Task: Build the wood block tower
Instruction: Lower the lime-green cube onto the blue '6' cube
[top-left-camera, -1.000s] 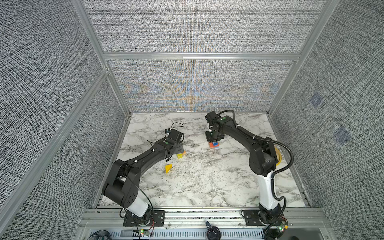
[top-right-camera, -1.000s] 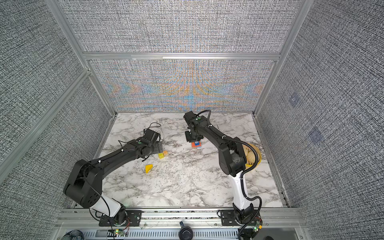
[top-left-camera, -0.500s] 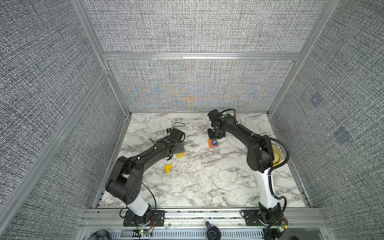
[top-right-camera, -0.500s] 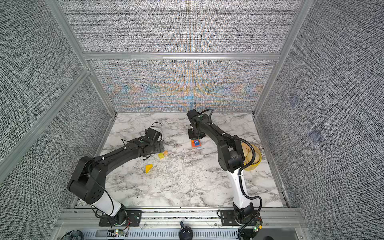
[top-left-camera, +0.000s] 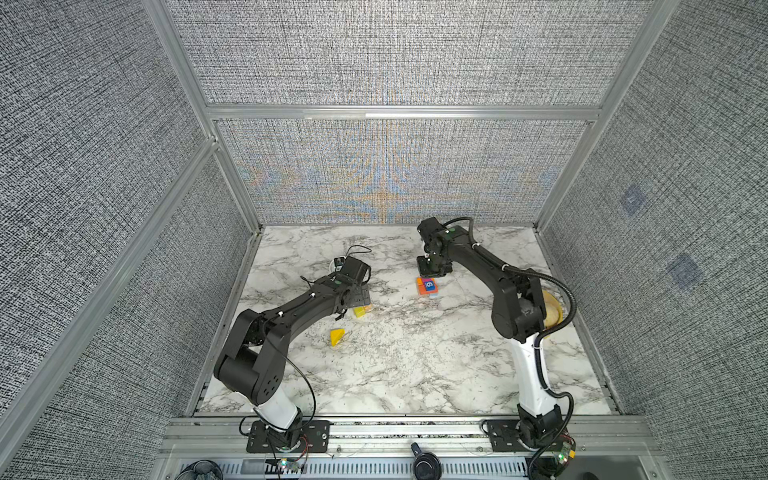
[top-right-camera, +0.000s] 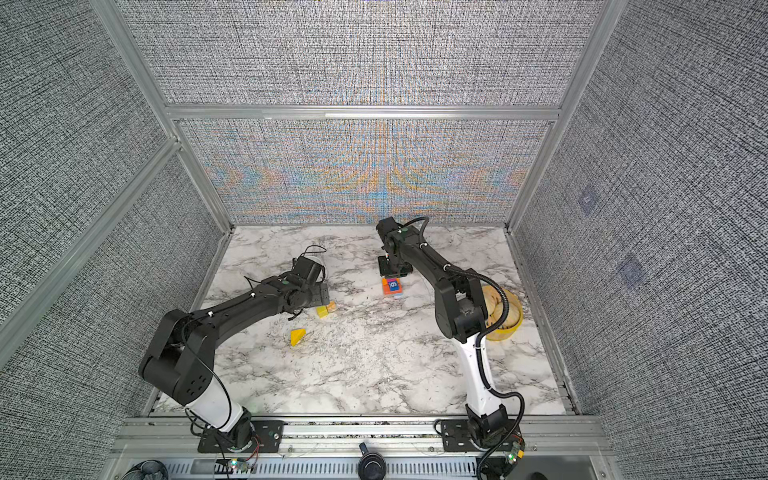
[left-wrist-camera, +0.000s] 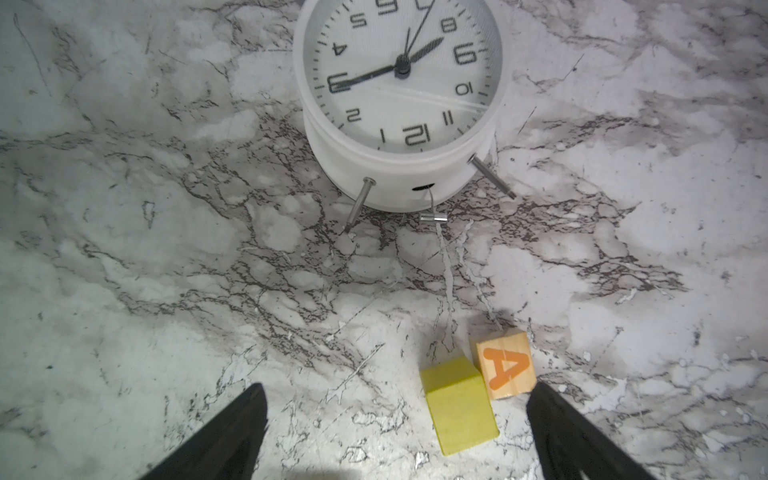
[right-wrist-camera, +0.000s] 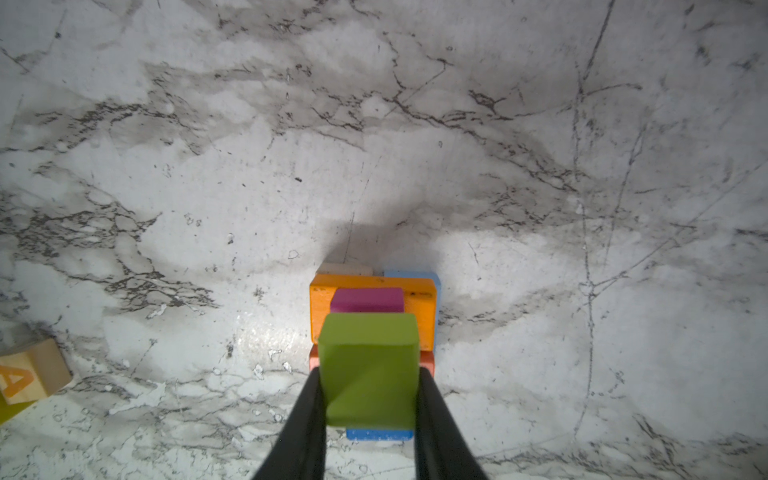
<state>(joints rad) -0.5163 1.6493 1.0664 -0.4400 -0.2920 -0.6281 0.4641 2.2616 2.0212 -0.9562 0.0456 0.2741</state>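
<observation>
The tower (top-left-camera: 428, 286) (top-right-camera: 392, 286) stands at the back middle of the marble table; it is an orange slab (right-wrist-camera: 328, 307) with a magenta block (right-wrist-camera: 368, 300) and a blue "9" cube (top-left-camera: 429, 285) on it. Above its far side, my right gripper (right-wrist-camera: 369, 374) (top-left-camera: 432, 270) is shut on a green block (right-wrist-camera: 370, 361). My left gripper (left-wrist-camera: 399, 390) (top-left-camera: 359, 297) stands open and low over the table. A yellow block (left-wrist-camera: 459, 405) and a tan "A" block (left-wrist-camera: 505, 363) lie between its fingers, close to one of them. A yellow wedge (top-left-camera: 337, 336) lies alone nearer the front.
A white round clock (left-wrist-camera: 399, 95) lies face up just beyond the left gripper. A yellow bowl (top-left-camera: 555, 318) (top-right-camera: 509, 318) with tan pieces sits at the right behind the right arm. Mesh walls close the back and both sides.
The right gripper, still holding the green block, has drawn back from over the tower, uncovering the blue "9" cube. The left arm shifted only slightly.
</observation>
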